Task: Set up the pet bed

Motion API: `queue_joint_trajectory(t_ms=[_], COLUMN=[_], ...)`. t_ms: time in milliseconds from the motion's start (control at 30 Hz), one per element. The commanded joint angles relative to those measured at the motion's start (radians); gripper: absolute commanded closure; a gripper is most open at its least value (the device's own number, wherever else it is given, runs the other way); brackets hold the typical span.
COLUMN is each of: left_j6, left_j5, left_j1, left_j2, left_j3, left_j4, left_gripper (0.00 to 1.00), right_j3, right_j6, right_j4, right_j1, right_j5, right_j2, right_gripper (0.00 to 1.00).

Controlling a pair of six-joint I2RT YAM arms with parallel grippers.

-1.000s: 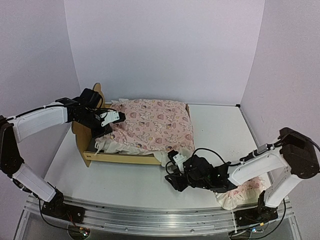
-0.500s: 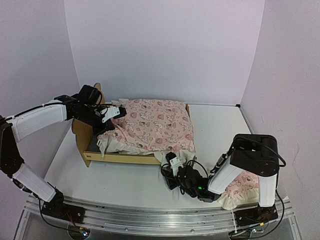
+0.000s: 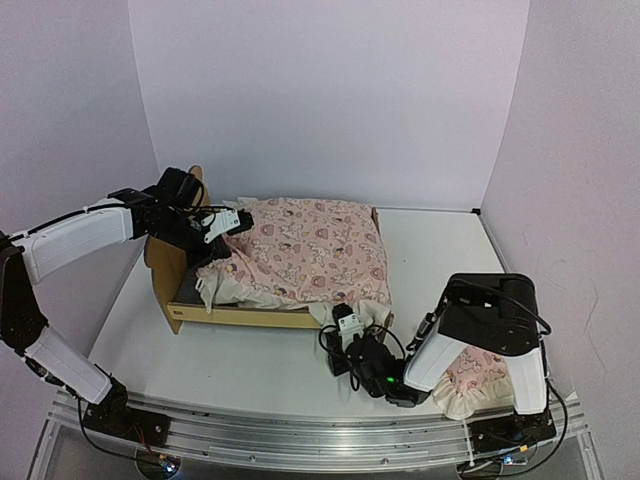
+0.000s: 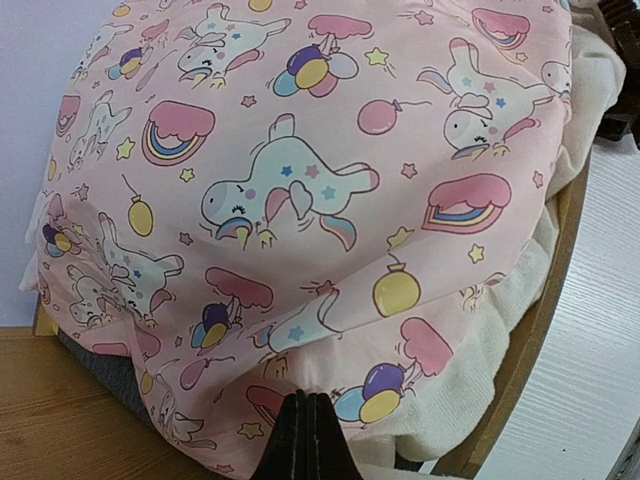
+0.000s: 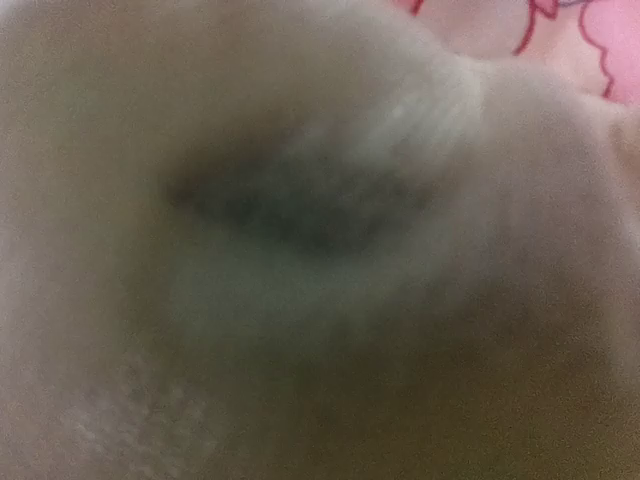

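Note:
The pet bed [image 3: 240, 316] stands left of centre, its bear-ear headboard [image 3: 160, 262] to the left. The pink printed mattress cushion [image 3: 315, 250] lies on it, with the head end raised. My left gripper [image 3: 235, 222] is at that head end. In the left wrist view its fingers [image 4: 307, 425] are shut together, and folds of the cushion [image 4: 300, 200] run into the tip. My right gripper [image 3: 340, 320] is at the cream ruffle on the cushion's near foot corner. Blurred cream fabric [image 5: 330, 200] fills the right wrist view and hides the fingers.
A small pink ruffled pillow [image 3: 482, 378] lies at the near right, under my right arm. The bed's wooden rail [image 4: 530, 340] and dark grey base [image 4: 110, 370] show beneath the cushion. Purple walls close in the table on three sides.
My right arm has folded down and brought its gripper in to the cushion's near ruffled corner. My left gripper has lifted the cushion's head end slightly.

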State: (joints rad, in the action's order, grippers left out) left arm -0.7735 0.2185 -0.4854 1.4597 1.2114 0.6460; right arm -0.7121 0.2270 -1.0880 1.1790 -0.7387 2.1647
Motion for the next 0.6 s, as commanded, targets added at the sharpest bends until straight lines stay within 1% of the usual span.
queue_joint_trajectory(t_ms=[0,100,133,233,300,400,567], left_j6=[0.025,0.028,0.030,0.033,0.035,0.042,0.051], left_j5=[0.031,0.031,0.031,0.032,0.030,0.025,0.008], left_j1=[0.001,0.001,0.001,0.001,0.001,0.001,0.002], left_j2=[-0.013,-0.015,-0.015,-0.011,-0.010,-0.008,-0.009], left_j3=[0.059,0.066,0.068,0.076,0.081,0.084,0.081], left_j4=[-0.019,-0.017,-0.017,-0.019,-0.023,-0.034,-0.037], left_gripper=[1.00,1.00,1.00,1.00,1.00,1.00,1.00], right_j3=[-0.030,-0.007,0.000,0.012,0.031,0.088,0.102], right_j6=[0.025,0.030,0.027,0.003,0.003,0.012,0.037], right_j4=[0.079,0.096,0.109,0.219,0.310,0.393,0.686], right_j1=[-0.001,-0.001,-0.001,-0.001,-0.001,0.000,0.000], right_j5=[-0.019,0.004,0.023,0.153,0.249,0.388,0.591], right_j2=[0.034,0.008,-0.012,-0.102,-0.200,-0.330,-0.512], right_gripper=[0.82,0.97,1.00,1.00,1.00,1.00,1.00])
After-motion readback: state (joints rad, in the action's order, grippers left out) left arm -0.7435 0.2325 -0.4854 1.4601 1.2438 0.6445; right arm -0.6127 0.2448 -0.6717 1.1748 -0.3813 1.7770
